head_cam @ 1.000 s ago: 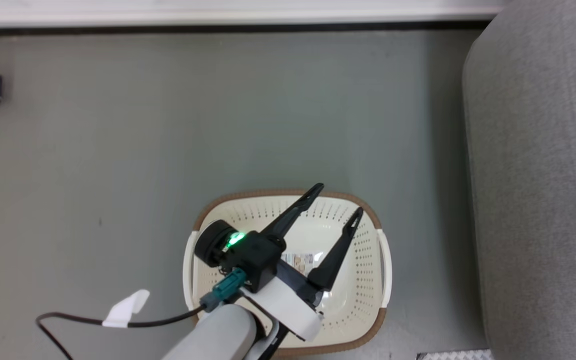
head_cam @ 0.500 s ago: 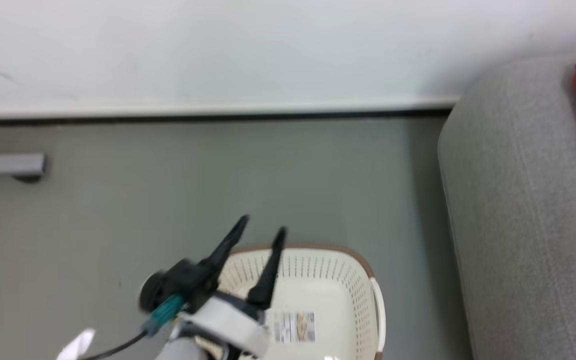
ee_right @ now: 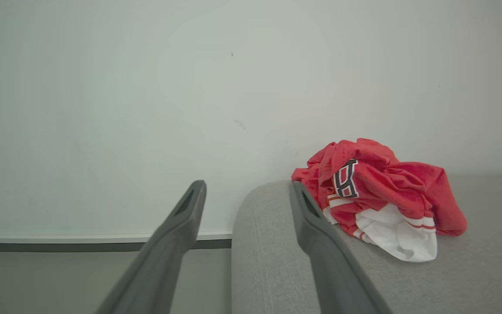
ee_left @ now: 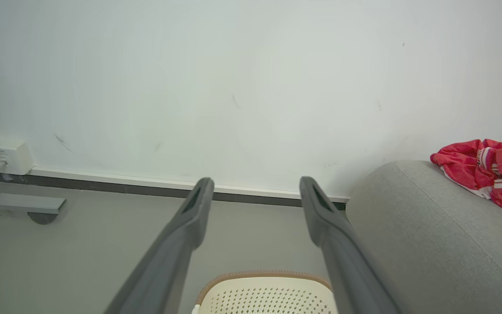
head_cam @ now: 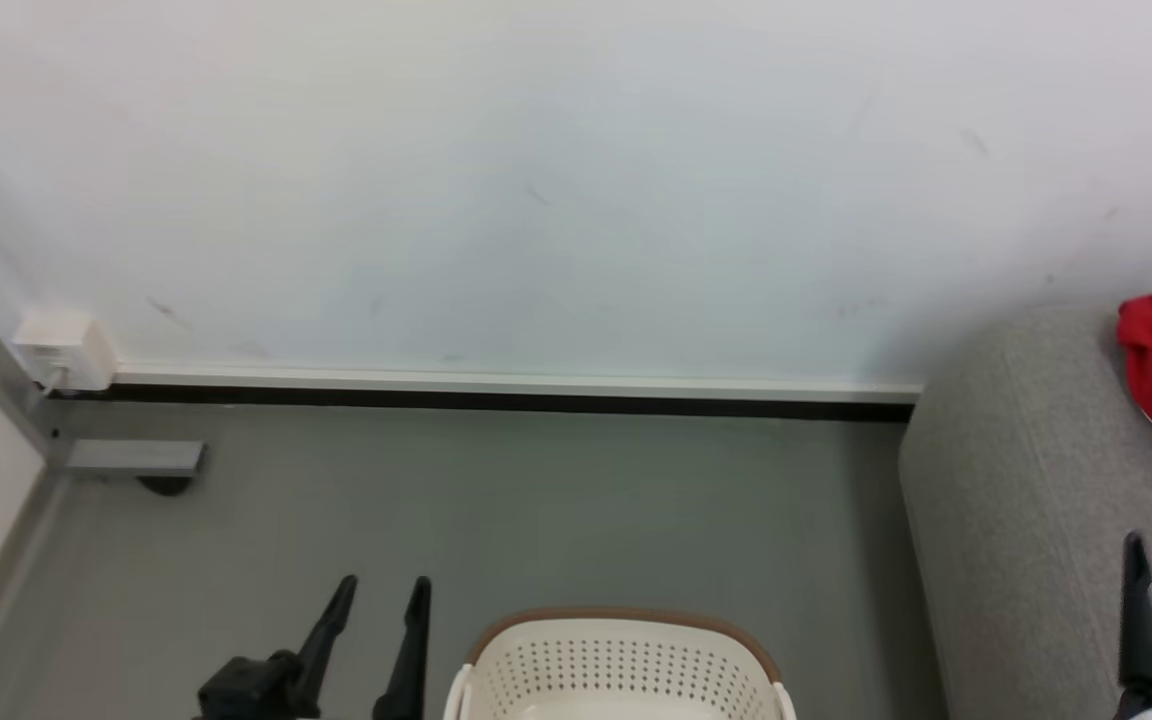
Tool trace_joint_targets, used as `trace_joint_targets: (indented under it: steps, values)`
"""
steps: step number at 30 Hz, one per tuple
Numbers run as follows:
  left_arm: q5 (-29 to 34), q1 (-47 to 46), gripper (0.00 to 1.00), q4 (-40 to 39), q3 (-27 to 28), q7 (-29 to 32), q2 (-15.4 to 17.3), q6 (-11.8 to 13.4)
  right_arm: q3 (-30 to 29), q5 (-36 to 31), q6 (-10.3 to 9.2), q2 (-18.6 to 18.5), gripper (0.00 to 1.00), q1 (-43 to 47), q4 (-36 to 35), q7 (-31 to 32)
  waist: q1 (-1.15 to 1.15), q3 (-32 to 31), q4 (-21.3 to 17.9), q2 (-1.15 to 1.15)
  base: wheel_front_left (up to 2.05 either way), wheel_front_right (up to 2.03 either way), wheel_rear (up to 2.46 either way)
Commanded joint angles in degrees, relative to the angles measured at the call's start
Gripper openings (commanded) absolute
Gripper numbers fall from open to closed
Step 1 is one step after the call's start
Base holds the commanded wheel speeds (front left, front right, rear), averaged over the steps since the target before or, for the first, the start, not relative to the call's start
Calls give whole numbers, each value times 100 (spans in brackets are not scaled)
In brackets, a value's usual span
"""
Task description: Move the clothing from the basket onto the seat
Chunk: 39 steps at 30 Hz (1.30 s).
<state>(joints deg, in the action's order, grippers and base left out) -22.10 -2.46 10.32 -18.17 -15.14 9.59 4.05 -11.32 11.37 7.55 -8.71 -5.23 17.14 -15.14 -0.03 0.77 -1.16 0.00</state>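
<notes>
Two dark long-fingered end effectors, and both empty! The left end effector [head_cam: 383, 600] hovers over the grey floor [head_cam: 536, 500] just left of the cream-white perforated plastic basket with its brown rim [head_cam: 626, 612], fingers spread apart and pointing towards the white wall [head_cam: 576, 200]. The right end effector [ee_right: 246, 192] is parted too, gripping nothing, poised above the rounded end of the big grey woven-fabric sofa [ee_right: 473, 270]. And there's the bunched bright red clothing with white trim [ee_right: 377, 192], lying on the sofa close by the wall, well apart from the basket. Far left, a small white wall box [head_cam: 64, 350] sits above the skirting, with a flat grey metal foot [head_cam: 134, 457] on the floor beneath.
</notes>
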Motion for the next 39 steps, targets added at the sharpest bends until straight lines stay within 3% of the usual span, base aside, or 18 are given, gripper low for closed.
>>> trace_joint_targets:
  steps: [1,12,22,39]
  values:
    - [117,162,100,1,184,1,-33,-35,45,61,-14,113,100,264,-149,0,3,-204,230,0,0,0,0]
    - [520,369,100,316,940,1,-290,-398,255,-45,-14,562,100,1260,-555,1,3,-345,482,0,0,0,0]
    - [911,428,100,441,1363,0,-487,-684,686,38,-14,578,100,1475,-376,1,3,-351,389,0,0,0,0]
    - [1090,318,100,648,1504,0,-632,-994,702,69,-13,580,100,1355,-379,1,3,-370,174,0,0,0,0]
